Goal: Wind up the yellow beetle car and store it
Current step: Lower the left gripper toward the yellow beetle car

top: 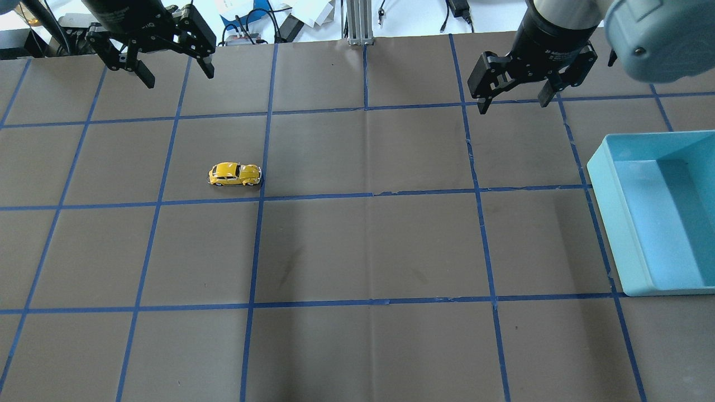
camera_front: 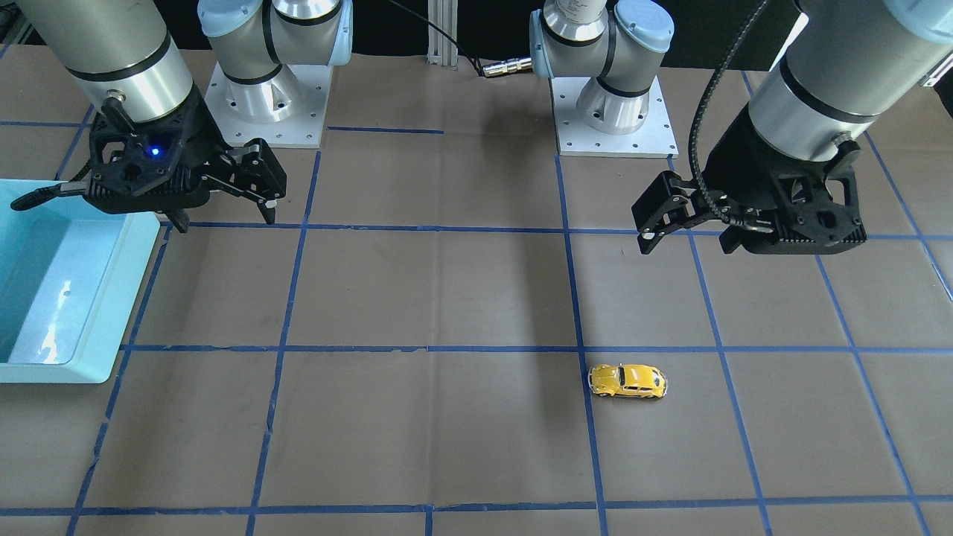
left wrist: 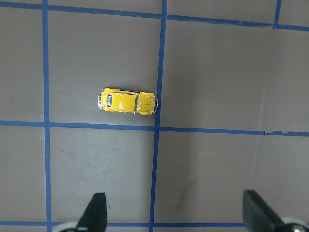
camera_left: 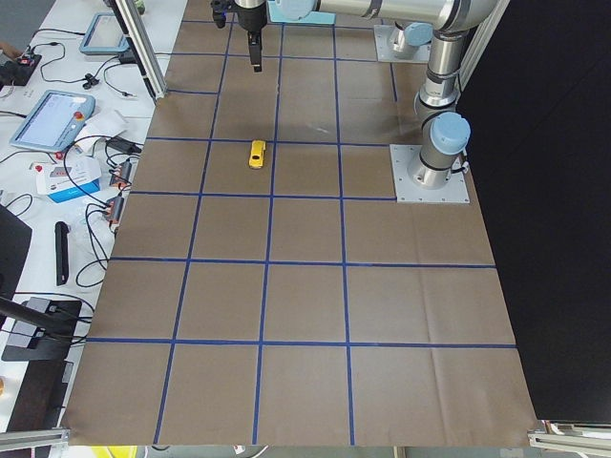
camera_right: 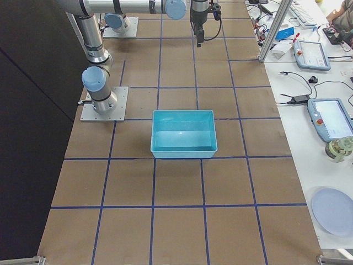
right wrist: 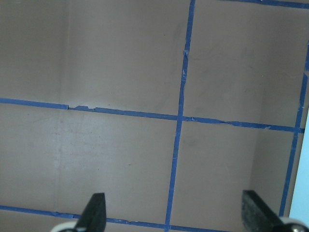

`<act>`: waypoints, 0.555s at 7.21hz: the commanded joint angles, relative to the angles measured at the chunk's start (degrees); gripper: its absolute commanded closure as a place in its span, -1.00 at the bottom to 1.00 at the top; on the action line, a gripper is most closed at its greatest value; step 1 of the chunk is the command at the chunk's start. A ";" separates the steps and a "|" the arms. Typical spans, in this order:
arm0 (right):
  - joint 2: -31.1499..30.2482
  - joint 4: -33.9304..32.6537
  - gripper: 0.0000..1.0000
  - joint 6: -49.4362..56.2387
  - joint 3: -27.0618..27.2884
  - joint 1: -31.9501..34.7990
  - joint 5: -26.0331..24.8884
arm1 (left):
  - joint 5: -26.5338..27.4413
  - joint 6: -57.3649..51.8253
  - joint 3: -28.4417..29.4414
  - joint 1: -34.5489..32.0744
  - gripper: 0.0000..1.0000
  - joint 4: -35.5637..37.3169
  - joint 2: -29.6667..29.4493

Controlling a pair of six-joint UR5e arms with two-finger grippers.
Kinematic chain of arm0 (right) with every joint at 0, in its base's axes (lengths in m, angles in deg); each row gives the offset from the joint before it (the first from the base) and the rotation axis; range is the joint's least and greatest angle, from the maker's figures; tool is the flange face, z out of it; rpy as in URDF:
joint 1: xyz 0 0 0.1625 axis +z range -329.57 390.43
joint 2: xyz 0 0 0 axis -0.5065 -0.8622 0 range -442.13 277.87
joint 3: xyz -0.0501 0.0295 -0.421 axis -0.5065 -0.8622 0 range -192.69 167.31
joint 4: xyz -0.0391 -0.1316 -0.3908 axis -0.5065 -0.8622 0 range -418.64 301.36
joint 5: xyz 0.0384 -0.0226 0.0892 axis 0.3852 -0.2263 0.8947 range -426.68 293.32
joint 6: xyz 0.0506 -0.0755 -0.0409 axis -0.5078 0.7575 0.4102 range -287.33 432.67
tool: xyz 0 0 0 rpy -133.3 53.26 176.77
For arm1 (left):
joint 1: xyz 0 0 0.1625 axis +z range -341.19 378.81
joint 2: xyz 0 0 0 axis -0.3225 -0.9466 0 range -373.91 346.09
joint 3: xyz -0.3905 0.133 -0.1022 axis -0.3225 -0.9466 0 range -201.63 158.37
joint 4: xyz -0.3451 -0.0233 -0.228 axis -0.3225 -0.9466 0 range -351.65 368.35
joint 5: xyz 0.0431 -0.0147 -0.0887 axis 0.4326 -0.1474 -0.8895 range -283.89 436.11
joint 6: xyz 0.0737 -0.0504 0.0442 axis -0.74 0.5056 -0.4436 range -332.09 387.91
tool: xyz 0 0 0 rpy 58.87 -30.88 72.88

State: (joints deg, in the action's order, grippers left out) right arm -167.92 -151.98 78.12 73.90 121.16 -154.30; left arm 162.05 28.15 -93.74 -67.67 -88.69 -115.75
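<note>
The yellow beetle car (camera_front: 628, 380) (top: 235, 174) stands on its wheels on the brown table, beside a blue tape line. It also shows in the exterior left view (camera_left: 257, 154) and the left wrist view (left wrist: 128, 100). My left gripper (top: 179, 76) (camera_front: 689, 242) (left wrist: 176, 212) is open and empty. It hangs high above the table, farther back than the car. My right gripper (top: 514, 103) (camera_front: 223, 219) (right wrist: 176, 212) is open and empty, high over bare table near the light blue bin (top: 606, 195) (camera_front: 82, 365) (camera_right: 185, 152). The bin is empty.
The brown table is marked with a blue tape grid (top: 368, 195). Two arm base plates (camera_front: 614, 119) (camera_front: 268, 104) are bolted at the robot's edge. An aluminium post (top: 357, 22) and desk clutter with cables (camera_left: 67, 172) lie beyond the far edge.
</note>
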 commanded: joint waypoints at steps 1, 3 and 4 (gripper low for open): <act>0.00 0.00 -1.00 0.00 -0.01 -0.03 0.00 | -0.15 -0.06 -0.13 0.00 -1.00 0.26 0.24; -0.08 0.00 -1.00 0.00 -0.01 -0.03 0.00 | -0.24 -6.51 -0.31 0.18 -1.00 0.53 0.24; -0.09 0.00 -1.00 0.00 -0.01 -0.03 0.00 | -0.15 -14.22 -0.48 0.44 -1.00 0.53 0.33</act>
State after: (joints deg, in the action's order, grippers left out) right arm -167.96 -151.98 78.12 73.88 121.14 -154.30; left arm 161.87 21.70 -94.03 -67.47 -88.22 -115.52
